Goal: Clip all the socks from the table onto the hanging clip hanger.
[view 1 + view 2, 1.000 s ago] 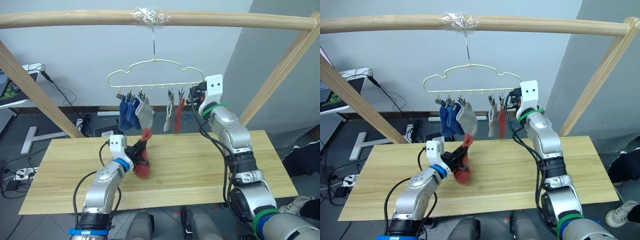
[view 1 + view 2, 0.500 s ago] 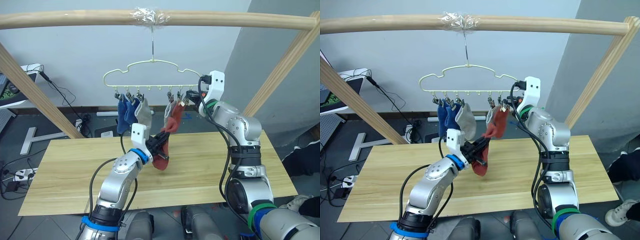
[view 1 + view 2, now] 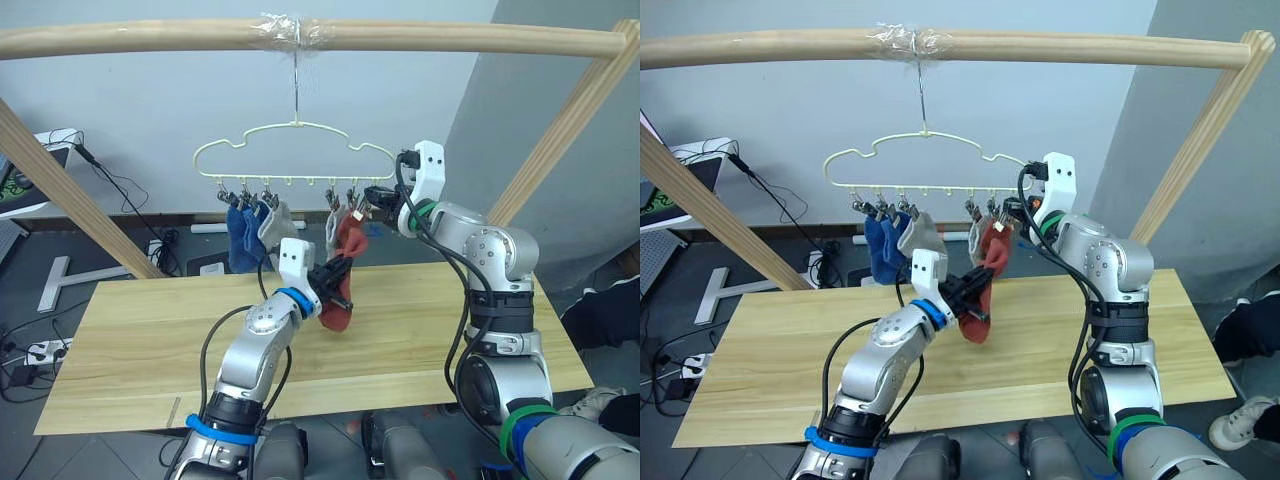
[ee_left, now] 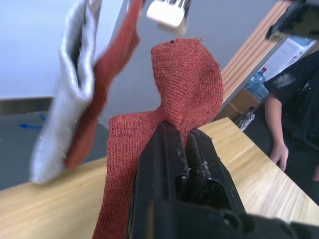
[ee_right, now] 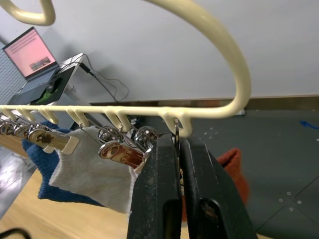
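The pale-yellow clip hanger [image 3: 290, 150] hangs from the pole by its hook. Two blue socks [image 3: 240, 225] and a grey sock [image 3: 273, 222] are clipped at its left. Another grey sock [image 4: 75, 99] and a rust-red one [image 4: 112, 64] hang toward its right. My left gripper [image 3: 335, 272] is shut on a second rust-red sock [image 4: 187, 74], holding it above the table [image 3: 150, 340]. The sock's top edge is just under a metal clip [image 4: 169, 12]. My right gripper [image 5: 177, 142] is shut on the end clip at the hanger's right.
The round wooden pole frame [image 3: 450, 40] spans overhead, with slanted legs at both sides. A laptop [image 5: 32, 50] stands on a stand at the far left, and cables lie on the floor behind. A person [image 4: 294, 99] stands beyond the table's right end.
My left gripper has lifted the rust-red sock up and to the right, toward the hanger's right end. The hanger has swung left, and my right gripper has followed it.
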Robot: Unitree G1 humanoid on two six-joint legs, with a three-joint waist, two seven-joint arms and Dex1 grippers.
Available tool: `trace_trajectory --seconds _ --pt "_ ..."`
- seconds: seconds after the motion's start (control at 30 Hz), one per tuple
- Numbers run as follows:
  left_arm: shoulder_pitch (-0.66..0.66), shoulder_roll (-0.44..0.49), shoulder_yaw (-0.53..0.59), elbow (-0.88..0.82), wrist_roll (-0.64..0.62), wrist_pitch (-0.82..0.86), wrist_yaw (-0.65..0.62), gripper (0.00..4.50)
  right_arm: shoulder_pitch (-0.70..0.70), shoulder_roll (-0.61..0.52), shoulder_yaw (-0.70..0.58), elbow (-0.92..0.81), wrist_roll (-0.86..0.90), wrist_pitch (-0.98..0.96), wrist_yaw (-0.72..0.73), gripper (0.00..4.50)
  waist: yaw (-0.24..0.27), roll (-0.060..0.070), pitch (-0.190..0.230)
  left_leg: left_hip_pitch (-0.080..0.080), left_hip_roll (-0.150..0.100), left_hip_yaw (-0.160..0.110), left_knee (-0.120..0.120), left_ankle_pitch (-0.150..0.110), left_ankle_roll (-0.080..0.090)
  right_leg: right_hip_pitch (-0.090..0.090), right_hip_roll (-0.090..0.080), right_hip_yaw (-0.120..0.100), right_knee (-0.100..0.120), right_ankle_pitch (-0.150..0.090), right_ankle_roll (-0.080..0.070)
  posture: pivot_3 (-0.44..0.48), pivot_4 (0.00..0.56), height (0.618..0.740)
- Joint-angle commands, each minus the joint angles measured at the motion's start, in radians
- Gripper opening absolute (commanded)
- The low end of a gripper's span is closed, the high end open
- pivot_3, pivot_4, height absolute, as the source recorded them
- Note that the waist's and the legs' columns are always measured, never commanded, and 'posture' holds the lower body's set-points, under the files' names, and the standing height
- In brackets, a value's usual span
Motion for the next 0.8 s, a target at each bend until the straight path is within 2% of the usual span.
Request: trace_trajectory --seconds 0.03,0.8 --pt "-0.018 -0.008 0.003 0.002 0.002 -0.029 -0.002 0.02 -0.021 -0.012 0.001 -0.072 0.050 0.030 0.034 0.00 0.000 0.000 0.000 0.000 0.000 0.000 0.000 0.000 0.000 0.000 0.000 0.000 0.000 0.000 0.000 0.014 0.185 0.740" --pt "-0.058 -0.014 0.033 0.027 0.002 -0.085 -0.001 0.02 -0.019 0.019 -0.051 -0.082 0.115 0.113 0.005 0.00 -0.001 0.000 0.000 -0.001 0.000 0.000 0.000 0.000 0.000 0.000 0.000 0.000 0.000 -0.002 0.003 0.007 0.185 0.740"
